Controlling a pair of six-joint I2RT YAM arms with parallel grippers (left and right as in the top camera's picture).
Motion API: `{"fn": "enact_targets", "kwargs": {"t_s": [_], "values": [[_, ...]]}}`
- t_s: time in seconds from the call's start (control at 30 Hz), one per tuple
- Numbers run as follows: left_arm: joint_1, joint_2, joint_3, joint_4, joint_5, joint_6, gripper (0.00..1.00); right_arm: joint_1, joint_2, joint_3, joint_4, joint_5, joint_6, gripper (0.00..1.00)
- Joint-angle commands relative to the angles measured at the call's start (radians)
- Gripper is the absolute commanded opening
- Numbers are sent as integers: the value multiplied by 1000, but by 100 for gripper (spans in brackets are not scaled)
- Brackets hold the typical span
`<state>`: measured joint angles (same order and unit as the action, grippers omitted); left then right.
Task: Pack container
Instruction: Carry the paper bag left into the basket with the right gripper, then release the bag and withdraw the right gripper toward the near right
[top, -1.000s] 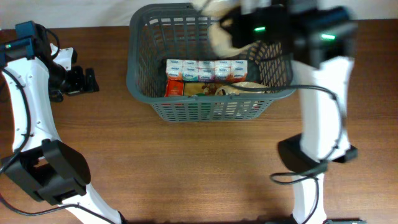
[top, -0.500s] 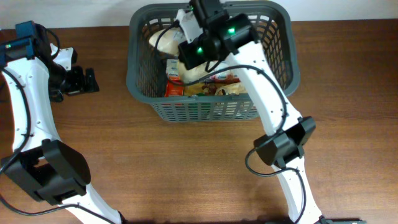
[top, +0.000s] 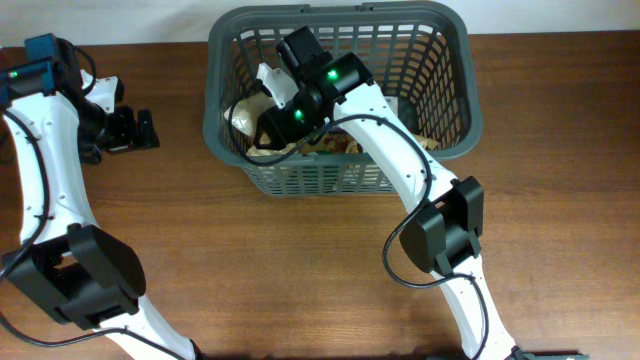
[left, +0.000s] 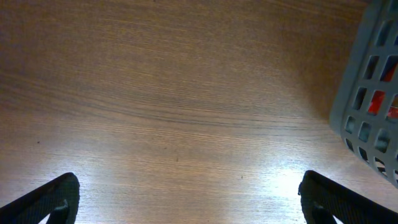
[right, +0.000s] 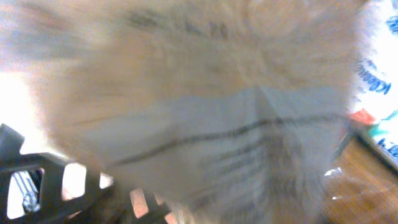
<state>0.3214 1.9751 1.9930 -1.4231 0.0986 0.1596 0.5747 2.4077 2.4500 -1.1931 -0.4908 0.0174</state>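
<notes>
The container (top: 462, 70), a dark grey lattice basket, stands at the back middle of the table. Its corner shows in the left wrist view (left: 368, 93). My right gripper (top: 268, 124) reaches down into its left half, over a pale beige bag (top: 243, 118). That bag (right: 205, 112) fills the right wrist view as a blur and hides the fingers, so their state does not show. My left gripper (top: 138, 130) hovers over bare wood left of the basket. It is open (left: 199, 202) with nothing between its fingers.
Inside the basket lie blue-and-white cartons (right: 380, 59) and brown packets (top: 345, 146) beside the bag. The basket's lattice wall (right: 37, 177) is close under the right wrist camera. The right arm's base (top: 529, 355) stands in front of the basket.
The right arm has swung from the basket's right rim to its left half and gone lower, carrying the beige bag down inside. The left arm has not moved.
</notes>
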Motion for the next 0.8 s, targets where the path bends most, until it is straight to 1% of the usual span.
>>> {"fn": "enact_targets", "kwargs": {"t_s": [0.0, 0.23, 0.3, 0.37, 0.47, 0.63, 0.77], "values": [[2, 7, -6, 2, 10, -10, 99, -23, -51, 29, -20, -14, -13, 99], [2, 7, -6, 2, 10, -10, 99, -83, -161, 89, -84, 161, -13, 100], [2, 7, -6, 2, 10, -10, 99, -97, -203, 113, -108, 250, -13, 98], [2, 7, -6, 2, 10, -10, 99, -105, -254, 138, -138, 354, -13, 93], [2, 7, -6, 2, 10, -10, 99, -105, -336, 168, -188, 496, -13, 88], [2, 7, -6, 2, 10, -10, 99, -103, -488, 183, -266, 699, -13, 87], [2, 7, -6, 2, 10, -10, 99, -103, -618, 183, -301, 763, -12, 87]]}}
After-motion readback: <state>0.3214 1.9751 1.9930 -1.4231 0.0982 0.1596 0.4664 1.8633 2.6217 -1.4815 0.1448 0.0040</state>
